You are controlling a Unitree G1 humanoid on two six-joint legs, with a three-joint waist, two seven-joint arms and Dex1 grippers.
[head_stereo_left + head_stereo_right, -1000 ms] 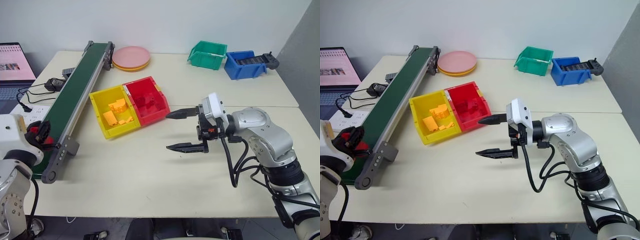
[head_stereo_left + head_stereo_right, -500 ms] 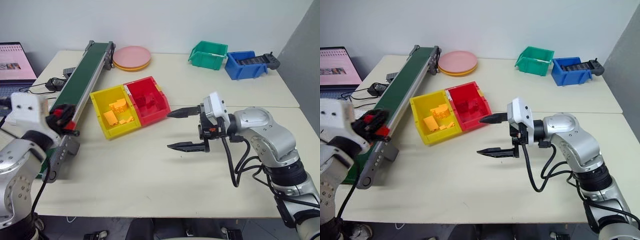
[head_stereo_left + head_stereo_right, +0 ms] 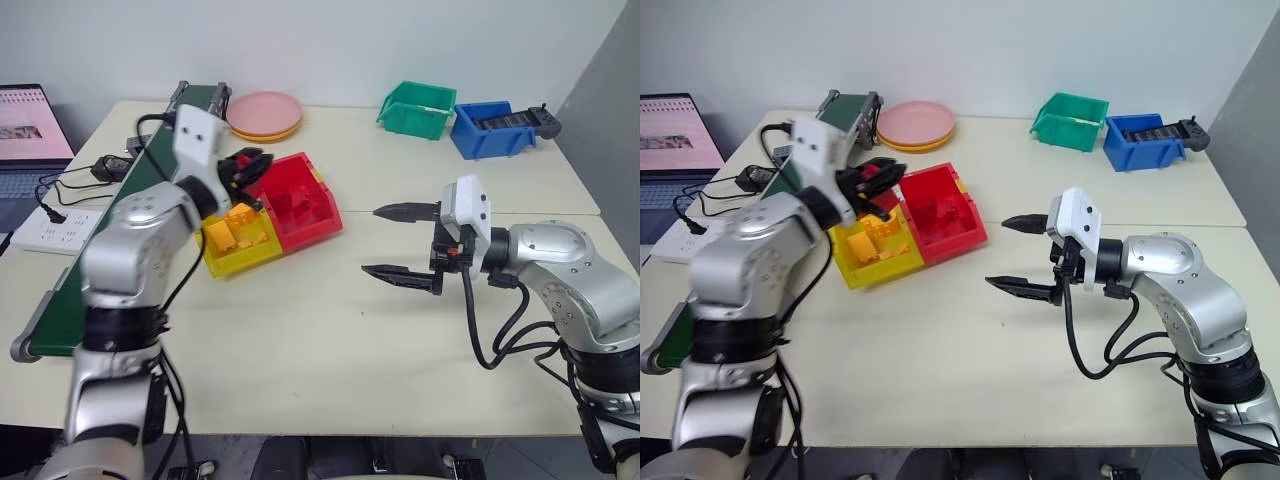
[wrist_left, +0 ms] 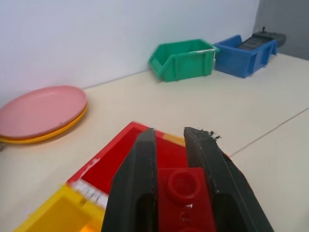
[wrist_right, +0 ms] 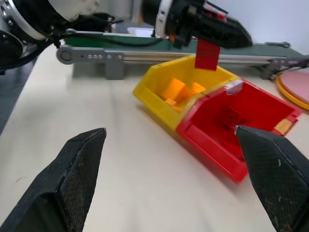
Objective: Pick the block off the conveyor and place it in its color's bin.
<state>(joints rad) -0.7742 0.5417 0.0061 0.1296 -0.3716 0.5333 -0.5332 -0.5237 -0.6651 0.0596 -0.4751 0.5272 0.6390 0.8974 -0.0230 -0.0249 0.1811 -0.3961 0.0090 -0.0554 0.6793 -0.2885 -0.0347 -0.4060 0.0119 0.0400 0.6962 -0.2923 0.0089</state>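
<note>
Left gripper (image 4: 174, 193) clenched on small bright red plastic brick (image 4: 186, 198), suspended above open-fronted red plastic bin (image 3: 300, 205) beside yellow plastic bin (image 3: 240, 235). Right gripper (image 3: 400, 242) spread wide, empty, over cream table (image 3: 330, 350).

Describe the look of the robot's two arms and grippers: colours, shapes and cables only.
Both arms are rounded silver-grey metal shells with black joints. Each wrist carries a white boxy module. The left gripper and the right gripper each have two black tapered fingers; the fingers show a fine textured surface up close. Black cables loop loosely from the right wrist to its forearm, and another runs along the left arm.
</note>
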